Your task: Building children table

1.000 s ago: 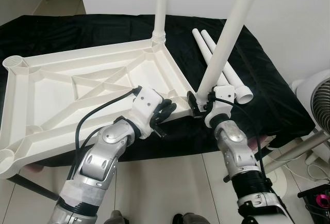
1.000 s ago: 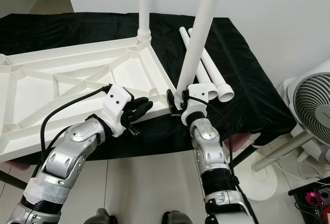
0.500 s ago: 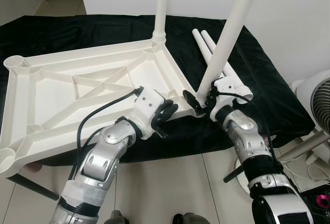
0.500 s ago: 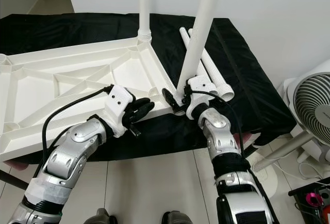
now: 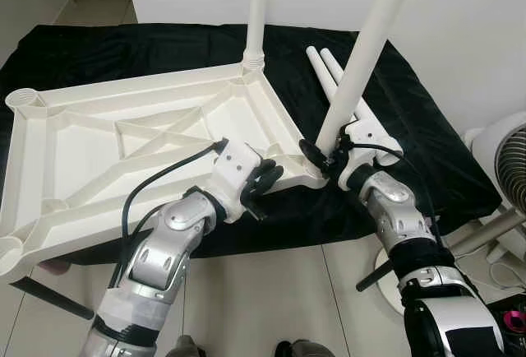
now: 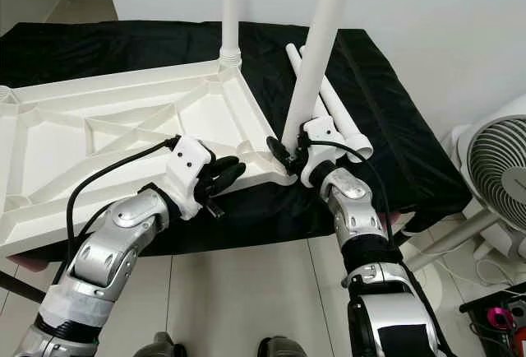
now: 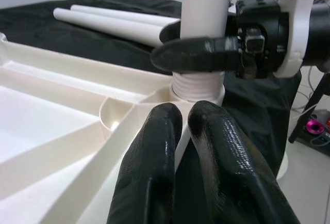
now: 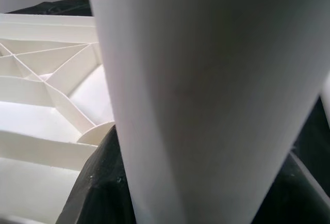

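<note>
Left eye view: the white table top (image 5: 140,139) lies upside down on a bench draped in black cloth (image 5: 427,143), ribbed underside up; its near left corner overhangs the bench edge; one fitted leg (image 5: 256,11) stands at the far corner and runs out of the picture at the top, its end cut off; a second leg (image 5: 362,53) leans at the near right corner, likewise cut off above; the right hand (image 5: 316,155) pinches this leg at its base, fingers closed around it; the left hand (image 5: 265,183) rests against the table top's near rim just beside that corner, fingers pressed together; two spare legs (image 5: 345,85) lie on the cloth behind, partly hidden by the leaning leg; a fan (image 5: 505,164) stands near the bench's right edge, cut off by the frame; open floor (image 5: 271,291) lies before the bench.

Left wrist view: the threaded foot of the leaning leg sits at its socket (image 7: 198,87).

Right wrist view: the leg (image 8: 206,90) is too close to show detail.

No writing is legible.
</note>
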